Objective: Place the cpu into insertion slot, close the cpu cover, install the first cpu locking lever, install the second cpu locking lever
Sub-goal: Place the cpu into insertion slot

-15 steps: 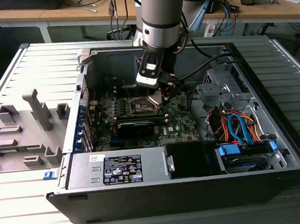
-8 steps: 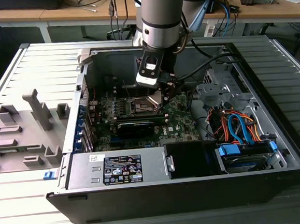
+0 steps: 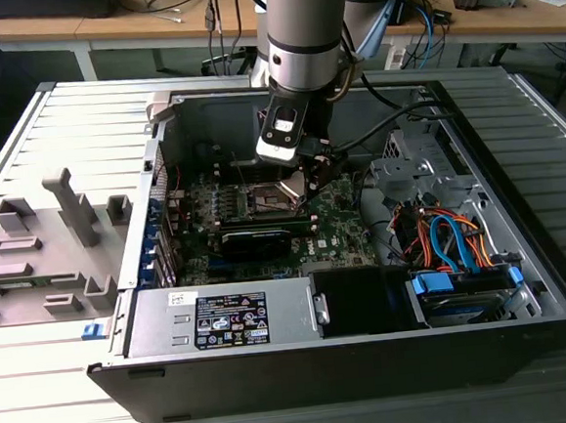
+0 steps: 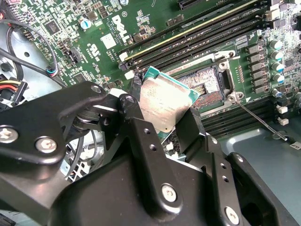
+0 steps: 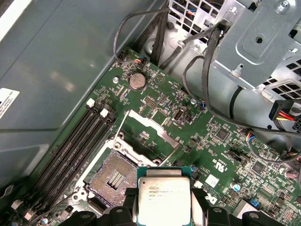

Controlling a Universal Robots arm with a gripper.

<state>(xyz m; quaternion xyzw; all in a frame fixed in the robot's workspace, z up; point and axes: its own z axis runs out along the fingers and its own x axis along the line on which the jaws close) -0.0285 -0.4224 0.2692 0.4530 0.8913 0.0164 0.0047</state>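
— Inside the computer case [image 3: 325, 370], counts?
— One hand [image 4: 162, 117], one cpu [image 4: 164, 96], one insertion slot [image 5: 113, 179], one cpu cover [image 5: 157, 131], one coin battery [image 5: 136, 80].
— Hand state?
— Clenched on the cpu, black fingers [image 4: 190, 134] on two opposite edges.
— Cpu where?
— Held off the board near the insertion slot, not seated. Slot open, contacts bare, cover swung away from it.
— Cpu look?
— Small flat square, silver-grey metal top, green rim, print on the lid.
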